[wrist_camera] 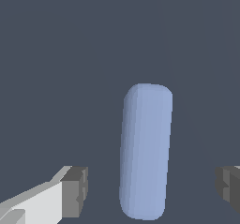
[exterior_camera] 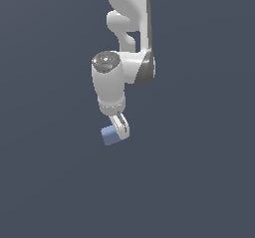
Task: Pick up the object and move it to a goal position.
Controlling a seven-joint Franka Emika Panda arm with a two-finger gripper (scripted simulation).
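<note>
You are looking at a single white arm (exterior_camera: 124, 58) reaching down from the top of the exterior view over a flat, dark grey-blue surface (exterior_camera: 199, 182). Its claw (exterior_camera: 118, 128) hangs at the lower end, pointing downward and tilted a little toward the exterior view's right.

The light-blue block (exterior_camera: 110, 135) sits just at the claw's tip, on the side toward the exterior view's left. In that view it overlaps the lower end of the fingers, so you cannot tell from there alone whether it is touched.

The wrist view settles more of it for you. The block (wrist_camera: 144, 151) appears as a long rounded bar standing between the two dark finger pads. One pad (wrist_camera: 75, 191) is on a white finger at one side, the other pad (wrist_camera: 229, 188) is at the opposite edge of the picture. You can see a strip of bare grey surface between the block and each pad, so neither pad touches it. The claw (wrist_camera: 152, 190) is spread wide, well beyond the block's narrow side, and it has hold of nothing.

The block lies closer to the pad on the white finger than to the other, so it is not centred in the gap. Its long side runs roughly parallel to the pad faces, leaning only slightly.

Whether the block rests on the surface or is raised off it, you cannot tell from either picture.
</note>
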